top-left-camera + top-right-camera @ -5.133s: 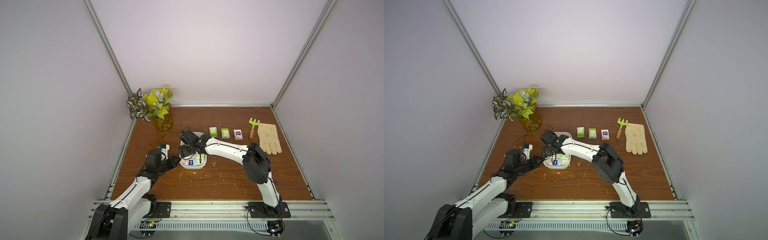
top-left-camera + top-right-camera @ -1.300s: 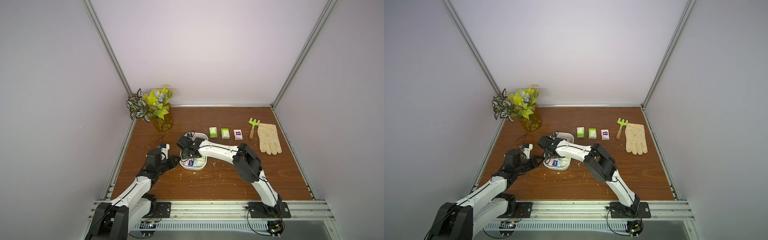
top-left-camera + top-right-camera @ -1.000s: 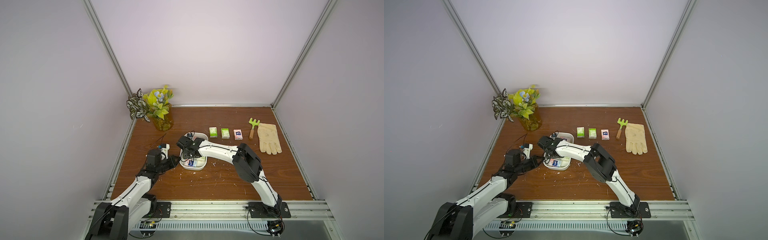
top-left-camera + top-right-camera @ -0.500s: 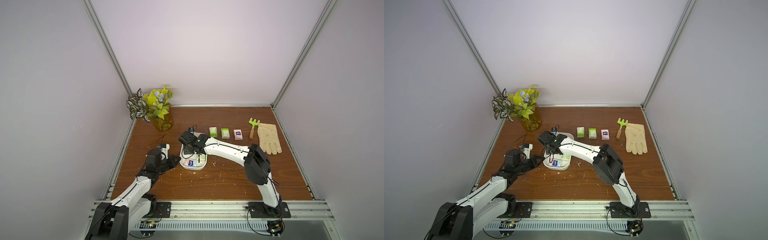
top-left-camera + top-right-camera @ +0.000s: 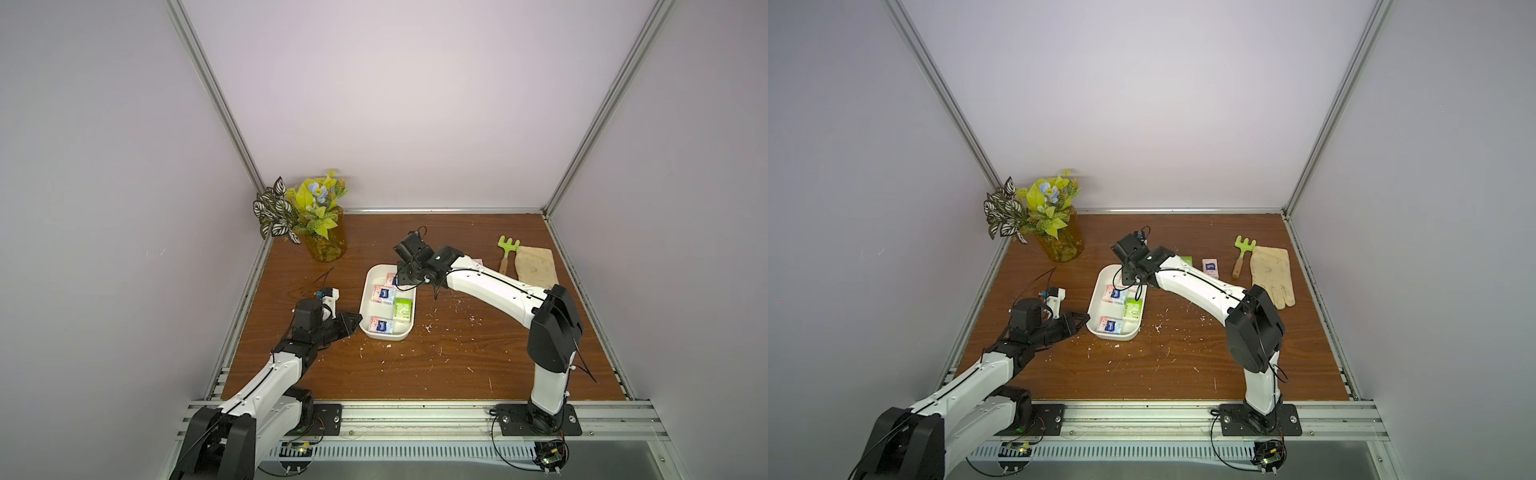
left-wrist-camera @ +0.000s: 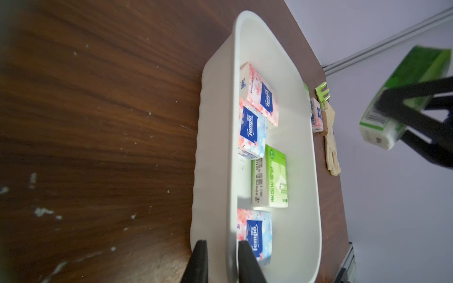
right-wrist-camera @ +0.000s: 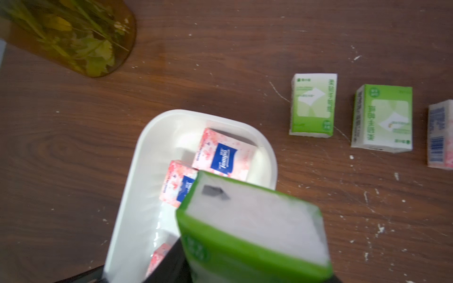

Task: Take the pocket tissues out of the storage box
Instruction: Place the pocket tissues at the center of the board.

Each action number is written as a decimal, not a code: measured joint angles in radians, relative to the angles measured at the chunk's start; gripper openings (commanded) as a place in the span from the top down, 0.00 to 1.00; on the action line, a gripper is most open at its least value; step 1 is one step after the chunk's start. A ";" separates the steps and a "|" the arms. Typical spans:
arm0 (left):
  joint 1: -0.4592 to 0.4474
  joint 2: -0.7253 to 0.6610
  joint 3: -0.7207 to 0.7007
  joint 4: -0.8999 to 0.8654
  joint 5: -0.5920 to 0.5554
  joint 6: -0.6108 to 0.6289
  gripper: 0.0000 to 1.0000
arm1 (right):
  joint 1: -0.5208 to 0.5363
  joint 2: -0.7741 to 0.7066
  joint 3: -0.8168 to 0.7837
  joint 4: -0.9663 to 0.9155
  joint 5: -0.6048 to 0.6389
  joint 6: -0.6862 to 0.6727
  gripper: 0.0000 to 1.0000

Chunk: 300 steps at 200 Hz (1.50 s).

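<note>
The right end effector (image 6: 407, 110) clamps 1 green packet (image 7: 252, 232) above the storage box (image 5: 368, 299), 4 packets inside, while the left end effector (image 6: 221, 262) straddles its 7 o'clock rim, loosening, so the box may slide.

My white storage box (image 5: 367, 291) sits on the wooden table, four packets lying flat inside: three pink-and-blue Tempo packets (image 6: 252, 132) and one green-and-white packet (image 6: 272, 177). A fifth, the green packet (image 7: 250, 227), hangs above the box. Two green-and-white packets (image 7: 312, 105) and a pink one (image 5: 1210, 267) lie outside in a row.
</note>
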 measured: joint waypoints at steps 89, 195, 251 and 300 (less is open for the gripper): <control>0.000 -0.011 0.135 -0.072 -0.092 0.041 0.56 | -0.124 -0.014 -0.175 0.009 -0.121 -0.111 0.44; 0.021 -0.013 0.167 -0.077 -0.124 0.058 0.51 | -0.164 0.113 -0.177 0.057 -0.226 -0.151 0.44; 0.034 -0.023 0.167 -0.082 -0.124 0.060 0.50 | -0.176 0.129 -0.177 0.076 -0.243 -0.161 0.43; 0.039 -0.025 0.167 -0.089 -0.124 0.063 0.50 | -0.177 0.153 -0.177 0.089 -0.246 -0.163 0.40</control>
